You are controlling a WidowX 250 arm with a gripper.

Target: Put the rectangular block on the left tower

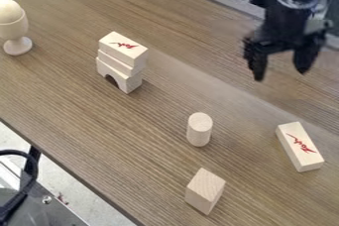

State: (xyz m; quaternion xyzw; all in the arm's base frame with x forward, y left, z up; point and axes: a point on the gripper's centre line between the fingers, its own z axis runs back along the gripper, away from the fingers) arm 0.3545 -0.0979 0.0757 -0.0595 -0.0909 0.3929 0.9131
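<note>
Claw (280,70) agape, cylinder (199,130) near squat block (204,190), tower (119,62) — cup (15,29) beyond

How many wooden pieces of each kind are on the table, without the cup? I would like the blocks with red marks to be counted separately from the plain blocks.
Red-marked blocks: 2 (top block, right block)
Plain blocks: 2 (middle block, front block)
Arch: 1
Cylinder: 1
Total: 6
</note>
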